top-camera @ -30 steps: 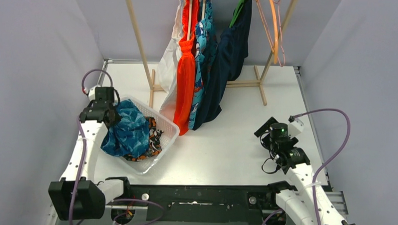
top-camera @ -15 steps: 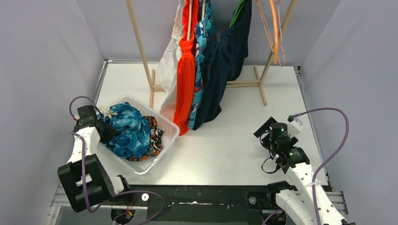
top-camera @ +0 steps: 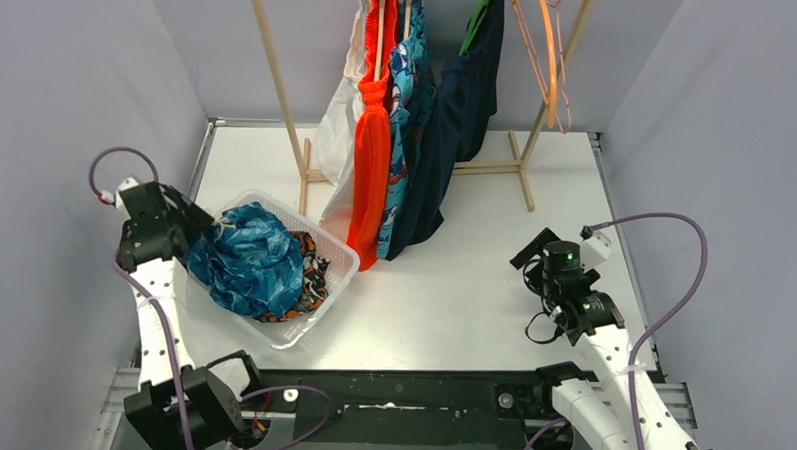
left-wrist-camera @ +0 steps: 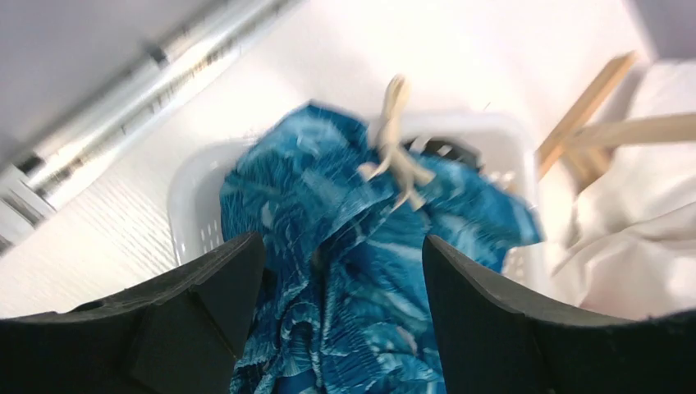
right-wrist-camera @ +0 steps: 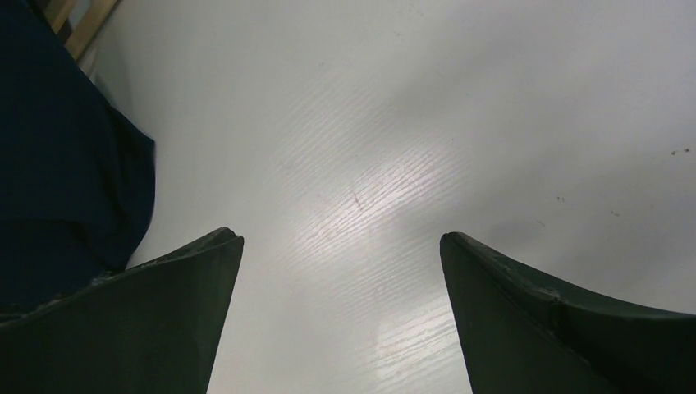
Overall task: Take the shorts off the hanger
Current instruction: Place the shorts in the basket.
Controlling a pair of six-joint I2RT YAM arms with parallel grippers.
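Observation:
Blue patterned shorts (top-camera: 253, 265) lie heaped in a white basket (top-camera: 341, 255), on top of orange-black-white camouflage shorts (top-camera: 311, 278). My left gripper (top-camera: 192, 230) hovers at the basket's left rim. In the left wrist view this gripper (left-wrist-camera: 341, 242) is open, the blue shorts (left-wrist-camera: 361, 271) lying loose under its spread jaws. Bright orange shorts (top-camera: 372, 174), teal shark-print shorts (top-camera: 404, 115) and navy shorts (top-camera: 456, 127) hang on the rack. My right gripper (top-camera: 531, 258) is open above bare table (right-wrist-camera: 341, 236), with the navy shorts (right-wrist-camera: 49, 164) at its left.
The wooden rack (top-camera: 279, 81) stands at the back, its feet (top-camera: 521, 174) on the table. A white garment (top-camera: 338, 133) hangs left of the orange shorts. Empty hangers (top-camera: 549, 50) hang at the rack's right end. Grey walls close in both sides.
My left arm swung from above the basket out to its left rim and its jaws opened, releasing the blue shorts, which settled into the basket. The right arm barely moved.

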